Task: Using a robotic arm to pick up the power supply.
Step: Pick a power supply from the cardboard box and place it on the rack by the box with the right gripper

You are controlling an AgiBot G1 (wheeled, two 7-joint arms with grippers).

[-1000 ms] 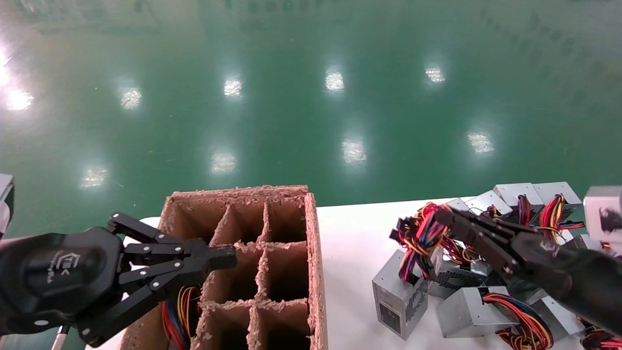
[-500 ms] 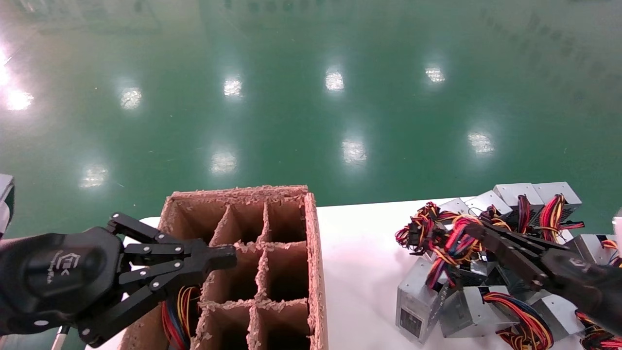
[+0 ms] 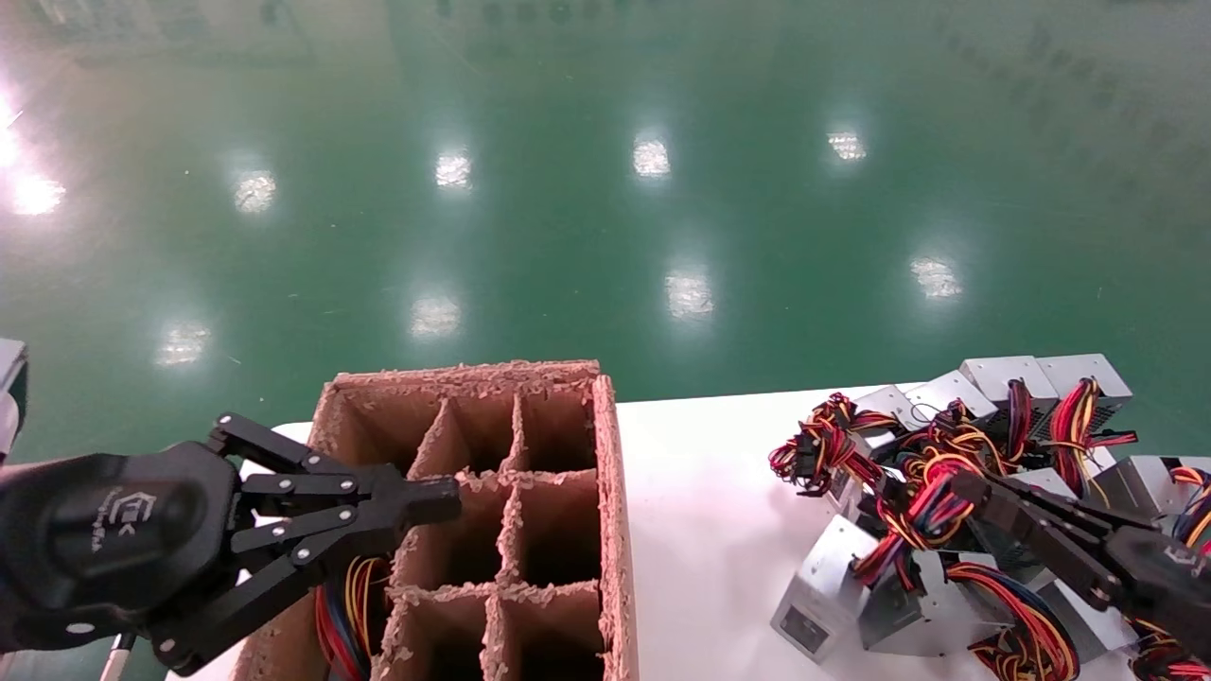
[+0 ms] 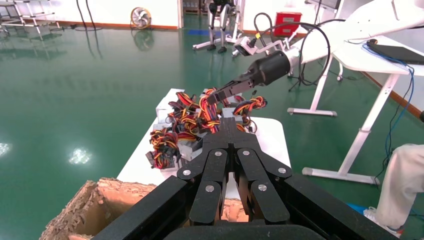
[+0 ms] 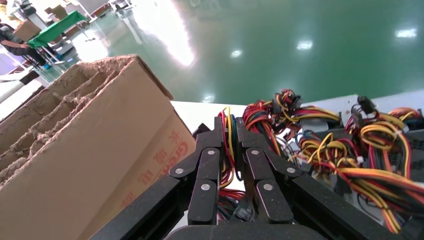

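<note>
My right gripper [image 3: 957,484] hangs low over the pile at the table's right end, shut on a bundle of red, yellow and blue wires [image 3: 922,515]. Those wires trail from a silver-grey power supply [image 3: 833,605] that lies tilted on the table below and left of the fingertips. In the right wrist view the gripper [image 5: 229,125] pinches the wires [image 5: 226,172] between its black fingers. My left gripper [image 3: 445,498] is shut with nothing in it and hovers over the cardboard box; the left wrist view shows its tips [image 4: 229,122] pressed together.
A brown cardboard box [image 3: 605,473] with divider cells stands on the white table [image 3: 700,492] at centre left; coloured wires [image 3: 345,605] show in its near left cell. Several more power supplies [image 3: 1003,378] with tangled wires crowd the table's right end.
My right gripper has moved right and down, away from the box, holding the wire bundle. The power supply on those wires has slid right and tipped over. The left arm has not moved.
</note>
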